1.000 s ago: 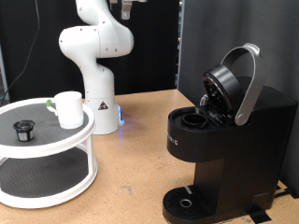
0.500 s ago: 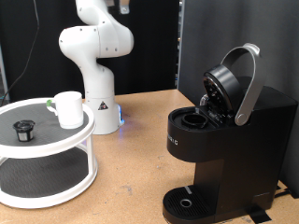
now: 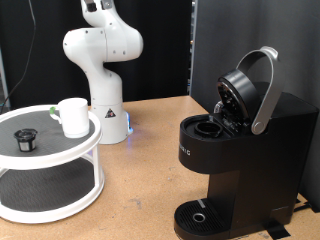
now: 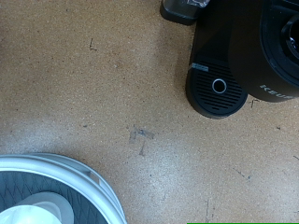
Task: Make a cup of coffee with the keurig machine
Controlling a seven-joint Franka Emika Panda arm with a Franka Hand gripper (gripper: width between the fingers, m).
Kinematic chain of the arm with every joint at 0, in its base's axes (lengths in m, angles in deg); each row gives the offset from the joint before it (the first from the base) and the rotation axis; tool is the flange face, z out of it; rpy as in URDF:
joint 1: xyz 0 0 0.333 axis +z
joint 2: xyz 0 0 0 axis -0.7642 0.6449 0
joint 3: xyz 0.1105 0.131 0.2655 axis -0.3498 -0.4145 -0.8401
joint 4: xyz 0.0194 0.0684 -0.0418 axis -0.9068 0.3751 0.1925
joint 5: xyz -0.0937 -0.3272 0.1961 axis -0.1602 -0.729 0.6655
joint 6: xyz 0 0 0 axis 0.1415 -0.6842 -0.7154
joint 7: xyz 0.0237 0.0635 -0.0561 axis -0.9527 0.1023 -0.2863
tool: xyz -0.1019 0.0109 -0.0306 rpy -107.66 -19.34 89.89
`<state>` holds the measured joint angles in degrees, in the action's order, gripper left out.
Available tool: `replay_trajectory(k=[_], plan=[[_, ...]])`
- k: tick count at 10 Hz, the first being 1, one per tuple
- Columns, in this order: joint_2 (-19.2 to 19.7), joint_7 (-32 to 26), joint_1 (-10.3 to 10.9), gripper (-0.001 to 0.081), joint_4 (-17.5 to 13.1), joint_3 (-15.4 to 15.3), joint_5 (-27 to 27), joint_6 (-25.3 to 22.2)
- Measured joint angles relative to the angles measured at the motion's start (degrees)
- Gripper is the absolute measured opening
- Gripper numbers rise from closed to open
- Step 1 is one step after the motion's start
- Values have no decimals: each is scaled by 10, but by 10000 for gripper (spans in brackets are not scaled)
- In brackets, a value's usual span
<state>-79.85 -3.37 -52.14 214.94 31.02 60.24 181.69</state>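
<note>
1 arm [image 3: 100, 60] upright, gripper out of frame, finger state unknowable, keurig machine [image 3: 240, 150] lid raised

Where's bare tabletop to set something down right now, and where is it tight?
Bare table lies between the white tiered stand and the keurig machine; the wrist view shows the same wood bare. The drip tray is empty. The stand's top tier is crowded by the cup and a dark pod. The gripper is out of view.

White two-tier round stand [image 3: 60, 165] sits at exterior view's left on the brown tabletop [image 3: 150, 170], a small dark coffee pod [image 3: 25, 140] resting on its upper shelf; black curtain [image 3: 215, 45] hangs far behind.
</note>
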Motion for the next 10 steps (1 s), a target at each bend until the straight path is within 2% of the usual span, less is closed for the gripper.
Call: replay_trajectory(k=[2, 4, 8, 10], plan=[[7, -34, 0, 806, 2, 6, -9, 2], [19, -78, -5, 806, 0, 33, -34, 7], [65, -189, -21, 806, -24, 84, -151, -47], [85, -193, -25, 806, -25, 107, -149, -23]])
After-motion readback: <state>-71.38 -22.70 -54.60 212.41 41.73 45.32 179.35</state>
